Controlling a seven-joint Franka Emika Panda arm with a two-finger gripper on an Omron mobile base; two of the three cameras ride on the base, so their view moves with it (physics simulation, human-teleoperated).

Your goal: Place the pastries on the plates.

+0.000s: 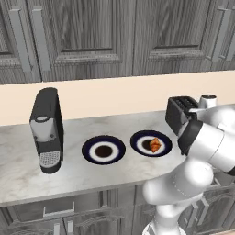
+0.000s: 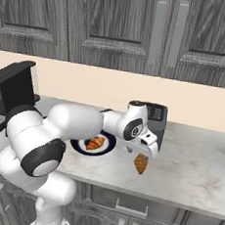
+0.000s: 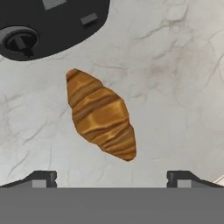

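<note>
Spread wide above the second pastry (image 3: pixel 100 115), the gripper (image 2: pixel 142 154) holds nothing, that pastry lying on the counter (image 2: pixel 193 162) by a black appliance (image 2: pixel 155 118); one pastry (image 1: pixel 155 145) is already plated (image 1: pixel 137 143); the other plate (image 1: pixel 103 150) is still unfilled.

Nothing readable anywhere here, honestly: no labels, brands or numbers on the appliances, cabinets, plates or counter.

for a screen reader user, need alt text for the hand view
A golden-brown croissant lies on a pale marble counter, seen from above, with the open gripper over it. A black appliance fills the top left corner.
</note>
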